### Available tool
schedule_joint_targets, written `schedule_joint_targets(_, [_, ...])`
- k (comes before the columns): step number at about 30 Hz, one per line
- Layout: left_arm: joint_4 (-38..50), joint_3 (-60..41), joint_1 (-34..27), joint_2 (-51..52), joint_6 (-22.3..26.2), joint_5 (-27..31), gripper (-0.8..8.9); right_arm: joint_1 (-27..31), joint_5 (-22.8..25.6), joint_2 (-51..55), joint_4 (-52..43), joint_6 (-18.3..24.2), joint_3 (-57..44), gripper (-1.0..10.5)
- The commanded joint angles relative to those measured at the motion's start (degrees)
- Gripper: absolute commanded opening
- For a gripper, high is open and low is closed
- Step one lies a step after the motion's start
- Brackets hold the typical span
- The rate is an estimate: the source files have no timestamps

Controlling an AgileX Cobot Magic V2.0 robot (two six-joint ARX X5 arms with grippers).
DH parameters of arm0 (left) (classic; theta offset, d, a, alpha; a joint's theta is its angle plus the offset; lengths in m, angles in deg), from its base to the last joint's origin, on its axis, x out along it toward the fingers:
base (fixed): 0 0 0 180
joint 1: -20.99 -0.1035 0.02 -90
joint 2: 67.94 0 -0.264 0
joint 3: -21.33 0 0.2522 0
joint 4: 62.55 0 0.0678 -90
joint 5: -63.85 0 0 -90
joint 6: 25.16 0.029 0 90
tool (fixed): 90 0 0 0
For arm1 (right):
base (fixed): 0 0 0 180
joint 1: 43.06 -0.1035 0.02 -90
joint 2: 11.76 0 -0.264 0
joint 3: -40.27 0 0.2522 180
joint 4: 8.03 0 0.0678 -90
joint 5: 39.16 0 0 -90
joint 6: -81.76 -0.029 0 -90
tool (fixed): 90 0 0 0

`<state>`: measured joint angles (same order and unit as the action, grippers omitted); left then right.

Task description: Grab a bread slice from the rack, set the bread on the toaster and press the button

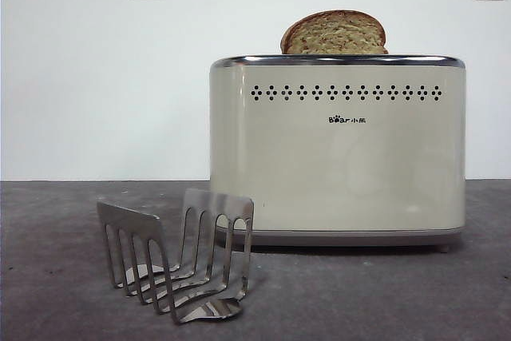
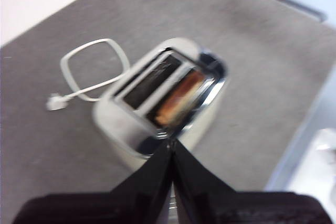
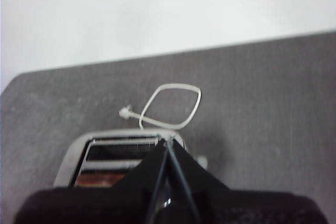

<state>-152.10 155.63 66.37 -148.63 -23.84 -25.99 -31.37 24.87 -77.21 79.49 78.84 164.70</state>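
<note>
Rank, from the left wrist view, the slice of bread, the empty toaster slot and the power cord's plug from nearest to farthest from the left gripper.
Measured from the left gripper, shut above the toaster:
1. The slice of bread, in the slot nearer the jaws.
2. The empty slot, just beyond the bread.
3. The plug, off on the table past the toaster, at the cord's end.

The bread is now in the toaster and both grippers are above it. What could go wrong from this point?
1. The slice of bread stands high out of the toaster; a gripper going down for the button might knock it.
2. The left gripper and right gripper, both shut, hover over the same toaster and might collide.
3. The white cord lies unplugged on the table, so pressing the button may not latch.
</note>
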Motion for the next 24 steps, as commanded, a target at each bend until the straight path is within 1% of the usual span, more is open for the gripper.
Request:
schedule_joint_targets(1, [0.42, -2.08, -1.75, -0.46, 14.73, -0.63, -0.04, -0.02, 0.09, -1.20, 3.21, 0.66, 0.07, 0.0])
schedule_joint_targets(2, [1.31, -3.32, -2.38, -0.37, 15.91, -0.59, -0.04, -0.04, 0.07, -1.51, 4.48, 0.66, 0.07, 0.0])
schedule_joint_targets(4, [5.14, -7.02, -4.55, 0.46, 15.93, -0.59, -0.04, -0.04, 0.04, -2.62, 4.94, 0.63, 0.07, 0.0])
schedule_joint_targets(9, [20.28, -19.98, -11.56, 5.49, 11.69, -0.66, -0.04, -0.04, 0.09, -5.68, 4.94, 0.63, 0.07, 0.0])
schedule_joint_targets(10, [23.93, -23.69, -13.11, 7.26, 11.45, -0.66, -0.04, -0.04, 0.09, -6.58, 4.94, 0.63, 0.07, 0.0])
schedule_joint_targets(15, [35.45, -40.09, -18.25, 16.76, 10.43, -0.63, -0.04, -0.04, 0.09, -10.56, 4.94, 0.66, 0.07, 0.0])
schedule_joint_targets(18, [44.19, -52.87, -21.88, 24.15, 8.87, -0.63, -0.04, -0.04, 0.09, -13.20, 4.94, 0.66, 0.07, 0.0])
schedule_joint_targets(21, [55.65, -67.93, -26.16, 32.44, 6.21, -0.63, -0.04, -0.02, 0.09, -15.76, 4.94, 0.66, 0.07, 0.0])
schedule_joint_targets(24, [73.16, -88.65, -32.50, 43.95, 1.68, -0.61, -0.04, -0.02, 0.11, -19.15, 4.94, 0.66, 0.07, 0.0])
